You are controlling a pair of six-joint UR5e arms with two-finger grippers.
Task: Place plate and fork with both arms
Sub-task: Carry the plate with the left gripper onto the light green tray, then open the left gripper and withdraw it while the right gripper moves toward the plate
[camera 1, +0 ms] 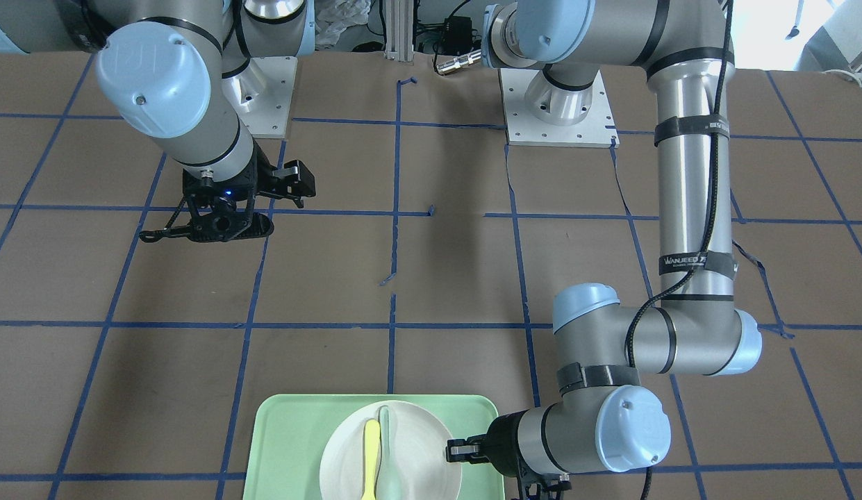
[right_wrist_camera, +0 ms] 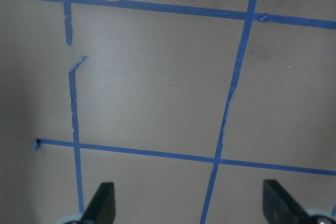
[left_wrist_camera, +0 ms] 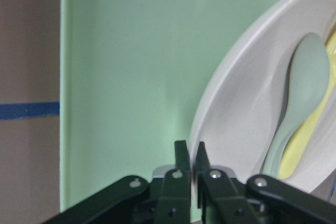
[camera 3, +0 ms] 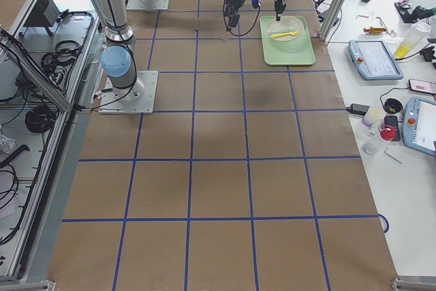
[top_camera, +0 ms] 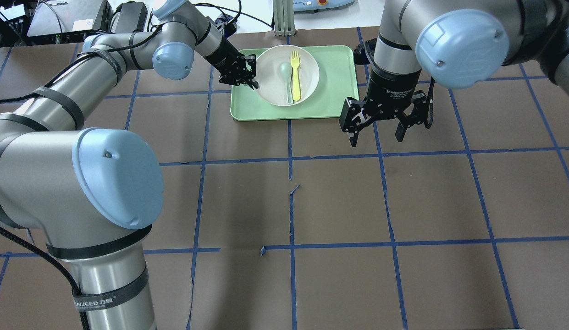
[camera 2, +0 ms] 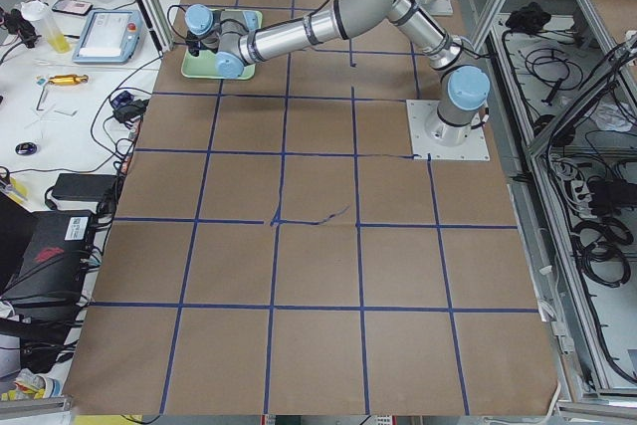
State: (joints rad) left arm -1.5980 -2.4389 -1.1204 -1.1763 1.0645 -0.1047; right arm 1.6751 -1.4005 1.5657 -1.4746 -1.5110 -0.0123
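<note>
The off-white plate [top_camera: 270, 68] lies on the mint-green tray [top_camera: 339, 78] at the far middle of the table. The yellow fork [top_camera: 295, 75] lies in the plate beside a pale grey-green spoon [top_camera: 286, 75]. My left gripper [top_camera: 253, 73] is at the plate's left rim. In the left wrist view the left gripper [left_wrist_camera: 191, 156] is shut with the rim of the plate [left_wrist_camera: 236, 103] between its fingers. My right gripper [top_camera: 376, 133] hangs open and empty over the bare table, just right of the tray's near corner. The front view shows the plate [camera 1: 417, 451] and fork [camera 1: 371, 451] too.
The brown table surface [top_camera: 339, 206] carries a grid of blue tape lines. The tray [camera 1: 292, 444] sits at the table's far edge from the robot. Monitors, cables and bottles lie on side benches beyond the table.
</note>
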